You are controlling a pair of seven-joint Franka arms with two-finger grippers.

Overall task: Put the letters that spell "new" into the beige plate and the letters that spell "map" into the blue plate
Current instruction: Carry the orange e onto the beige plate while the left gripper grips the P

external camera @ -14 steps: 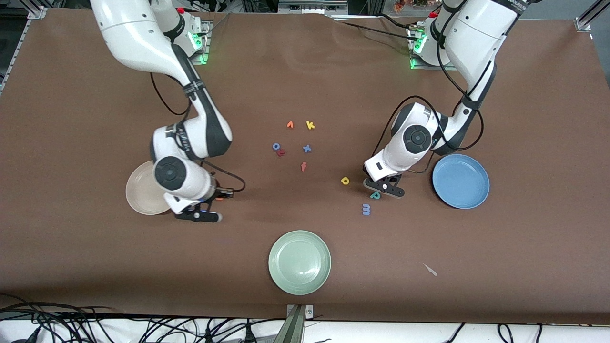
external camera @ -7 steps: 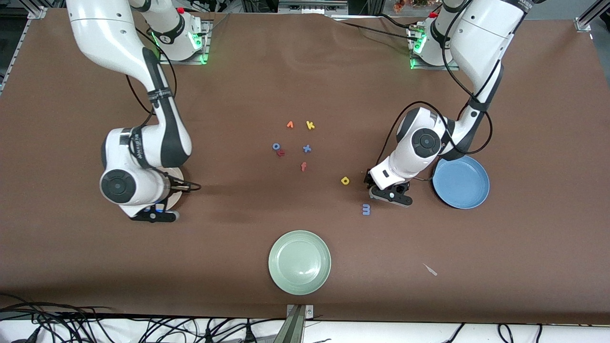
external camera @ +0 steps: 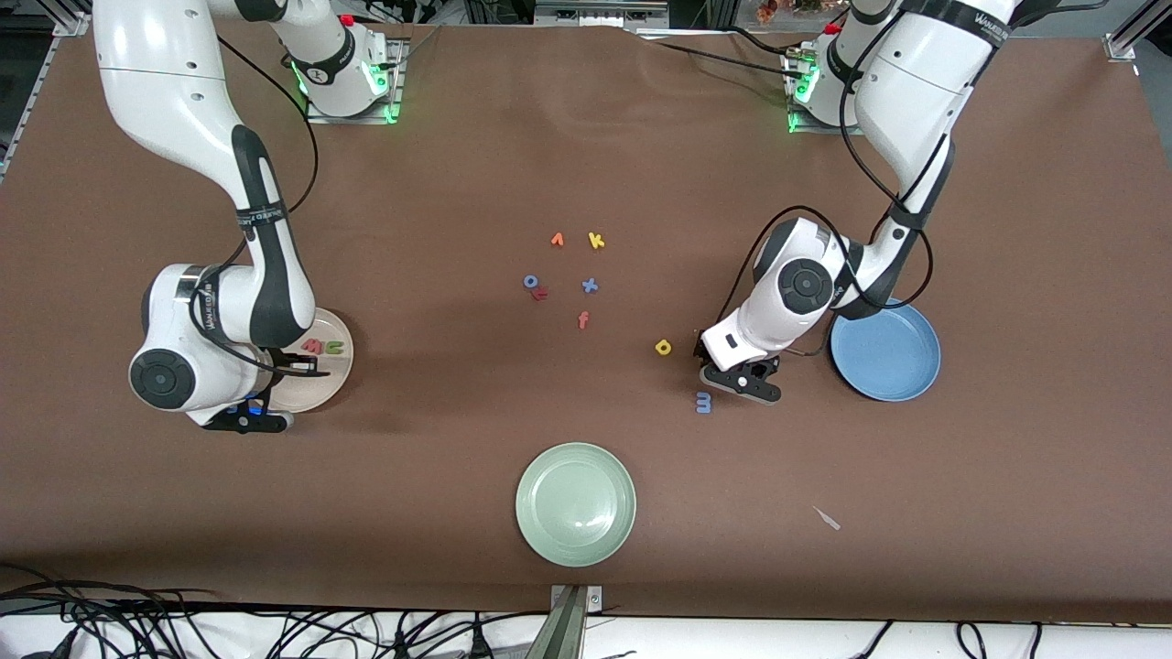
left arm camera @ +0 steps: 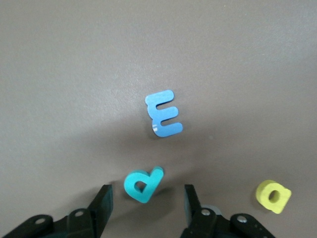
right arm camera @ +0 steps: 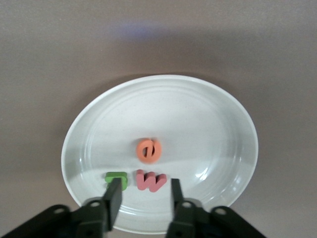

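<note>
Right wrist view: right gripper (right arm camera: 142,194), jaws apart and empty, over the round cream-beige plate (right arm camera: 218,124) holding green n (right arm camera: 116,177), orange e (right arm camera: 149,150), pinkish-red w (right arm camera: 150,180). Left gripper (left arm camera: 146,207), jaws apart around teal foam p (left arm camera: 142,184); blue m (left arm camera: 165,113) and yellow a (left arm camera: 273,195) lie on the brown worktop (left arm camera: 74,74) beside the sky-blue plate (external camera: 885,349).

On the bench (external camera: 586,137), a yellow k (external camera: 596,241), a blue o (external camera: 530,281), a blue x (external camera: 590,286) and a red f (external camera: 583,320) are lying in a loose group near the middle. Toward the left arm's end, a yellow a (external camera: 663,347), a blue m (external camera: 703,402) and a teal p (left arm camera: 142,184) are lying near each other. In the beige plate (right arm camera: 208,104) an orange e (right arm camera: 149,150), a pinkish-red w (right arm camera: 150,180) and a green n (right arm camera: 116,178) are resting. Pale print is running along the left arm's black band, but it is too small for reading.
</note>
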